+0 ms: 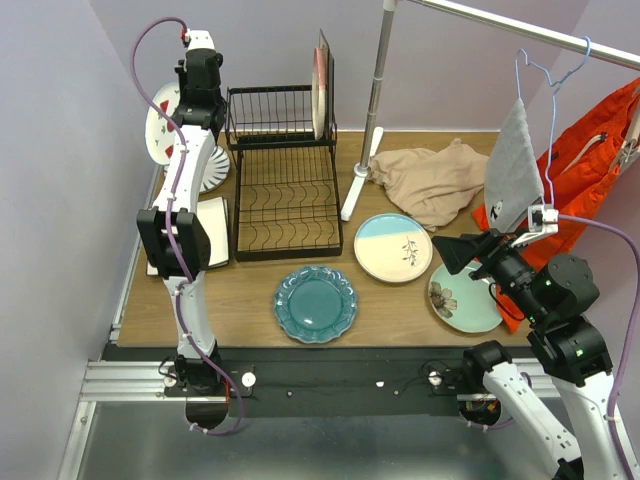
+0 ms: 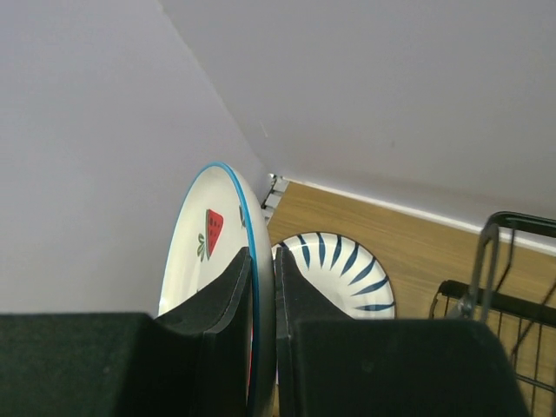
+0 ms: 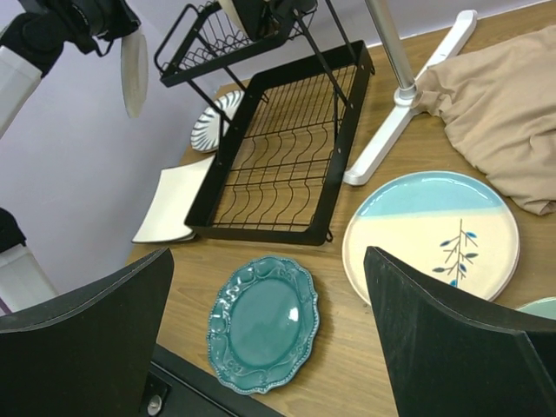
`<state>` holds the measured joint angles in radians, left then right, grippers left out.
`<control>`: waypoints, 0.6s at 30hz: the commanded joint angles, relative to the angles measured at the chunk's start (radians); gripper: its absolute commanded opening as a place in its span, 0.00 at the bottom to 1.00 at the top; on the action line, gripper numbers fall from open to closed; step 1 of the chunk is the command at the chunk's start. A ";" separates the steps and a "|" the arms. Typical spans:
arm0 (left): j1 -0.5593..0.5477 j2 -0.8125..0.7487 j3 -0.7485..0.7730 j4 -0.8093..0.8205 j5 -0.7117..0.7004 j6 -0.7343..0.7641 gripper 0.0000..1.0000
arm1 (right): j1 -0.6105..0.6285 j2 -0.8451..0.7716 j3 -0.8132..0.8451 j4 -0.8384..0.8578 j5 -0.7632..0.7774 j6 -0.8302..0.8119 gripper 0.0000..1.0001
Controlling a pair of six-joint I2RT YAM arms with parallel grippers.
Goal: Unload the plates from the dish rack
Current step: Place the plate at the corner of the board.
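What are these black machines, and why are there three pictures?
These are two robot arms bolted to a table. One picture looks down from above; the others come from a camera on each wrist. The left end effector grips a white fruit plate by its rim. The right end effector is open and empty. On the table lie a teal plate, a cream-blue plate, a green floral plate, a striped plate and a square plate, beside a black dish rack with an upright plate in it.
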<state>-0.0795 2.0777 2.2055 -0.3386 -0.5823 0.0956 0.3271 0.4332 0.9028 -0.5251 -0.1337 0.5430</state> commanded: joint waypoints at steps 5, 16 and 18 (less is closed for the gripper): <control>0.021 0.070 0.000 0.148 0.055 -0.010 0.00 | -0.002 0.015 -0.030 -0.021 0.039 -0.035 0.99; 0.037 0.128 -0.070 0.237 0.067 0.001 0.00 | -0.002 0.016 -0.051 -0.013 0.059 -0.029 0.99; 0.041 0.130 -0.082 0.254 0.070 -0.010 0.00 | -0.003 0.019 -0.051 -0.013 0.062 -0.031 0.99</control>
<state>-0.0536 2.2177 2.1338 -0.2203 -0.5083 0.0772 0.3271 0.4465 0.8658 -0.5255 -0.1017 0.5247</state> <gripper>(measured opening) 0.204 0.988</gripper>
